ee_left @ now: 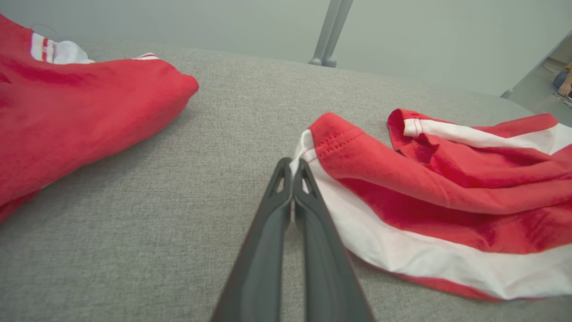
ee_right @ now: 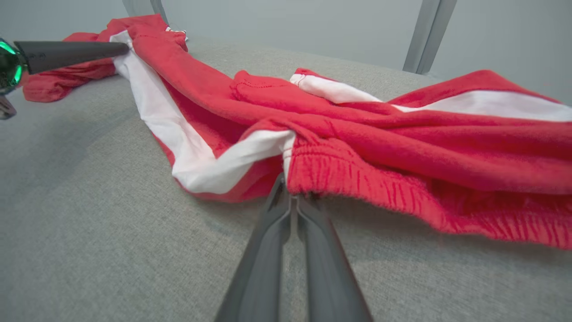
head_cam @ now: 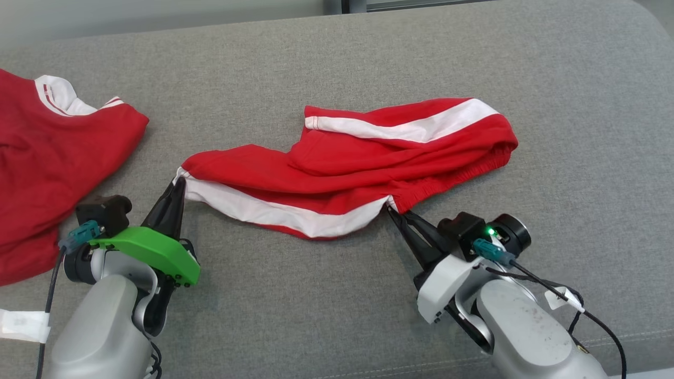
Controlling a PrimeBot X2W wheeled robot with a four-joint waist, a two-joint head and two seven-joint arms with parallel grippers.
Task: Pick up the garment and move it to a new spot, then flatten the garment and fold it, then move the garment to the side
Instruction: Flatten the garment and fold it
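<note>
Red shorts [head_cam: 358,158] pinched by left claw [head_cam: 180,182]; likewise right claw [head_cam: 393,209].

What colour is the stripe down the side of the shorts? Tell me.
White stripe on red shorts; clearest in the head view.

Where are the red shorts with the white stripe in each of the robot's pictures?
Head view: the shorts lie across the middle.
Left wrist view: the shorts are on the right side.
Right wrist view: the shorts spread across the middle and right.
Shared landmark: the left end effector pinching the striped leg corner, at lower left in the head view, bottom centre in its own view, upper left in the right wrist view.
</note>
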